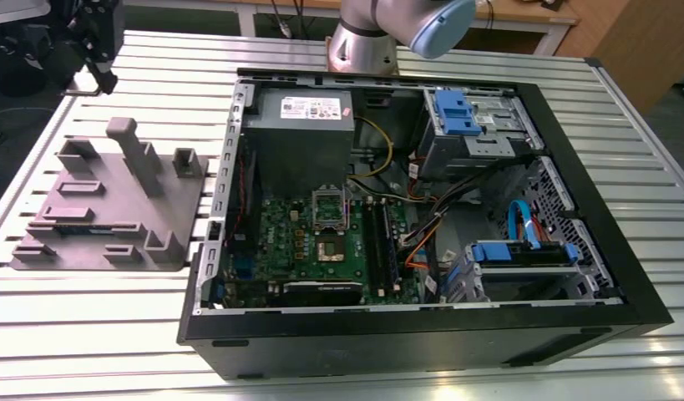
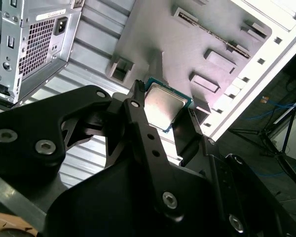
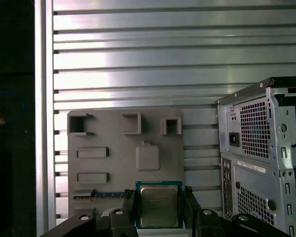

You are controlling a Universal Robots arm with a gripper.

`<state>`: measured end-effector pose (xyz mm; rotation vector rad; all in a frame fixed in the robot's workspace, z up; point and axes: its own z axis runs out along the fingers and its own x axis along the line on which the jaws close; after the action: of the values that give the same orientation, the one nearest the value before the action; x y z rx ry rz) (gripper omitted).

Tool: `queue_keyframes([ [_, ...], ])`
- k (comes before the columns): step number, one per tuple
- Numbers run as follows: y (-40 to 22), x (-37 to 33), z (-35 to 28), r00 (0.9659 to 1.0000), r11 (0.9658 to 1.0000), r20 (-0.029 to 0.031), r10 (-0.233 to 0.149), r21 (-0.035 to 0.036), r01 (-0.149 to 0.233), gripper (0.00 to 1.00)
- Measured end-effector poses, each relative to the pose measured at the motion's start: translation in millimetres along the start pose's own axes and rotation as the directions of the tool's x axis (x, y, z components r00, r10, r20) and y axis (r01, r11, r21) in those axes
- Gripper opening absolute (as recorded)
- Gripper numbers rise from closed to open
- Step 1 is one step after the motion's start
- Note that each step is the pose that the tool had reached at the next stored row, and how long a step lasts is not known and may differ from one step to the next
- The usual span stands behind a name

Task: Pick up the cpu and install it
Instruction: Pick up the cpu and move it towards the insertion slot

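— Pincer, condition?
— Narrow, clamped on the cpu. In both wrist views the black fingers press on two opposite edges of it. The silvery top faces the cameras and a green rim shows. The chip is held up, clear of the plate below.
— What lies beyond it?
— A grey fixture plate with raised blocks and pockets, flat on the slatted metal table. One slot holds a thin green strip.
— And the computer?
— An open case stands just beside the plate, on the exterior view's right. Inside is a dark green motherboard with its socket open to view. A grey power supply sits behind that, and blue drive brackets further off.
— Any markings?
— A white label on the power supply and a white strip on the case rear. The print on both is too small to make out.
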<state>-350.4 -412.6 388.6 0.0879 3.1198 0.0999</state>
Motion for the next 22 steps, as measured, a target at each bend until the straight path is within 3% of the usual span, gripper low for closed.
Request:
queue_keyframes([
  [22, 2.3, -41.1, 0.8, 1.0000, 1.0000, -0.0001, 0.000, 0.0000, 0.000, 0.47],
])
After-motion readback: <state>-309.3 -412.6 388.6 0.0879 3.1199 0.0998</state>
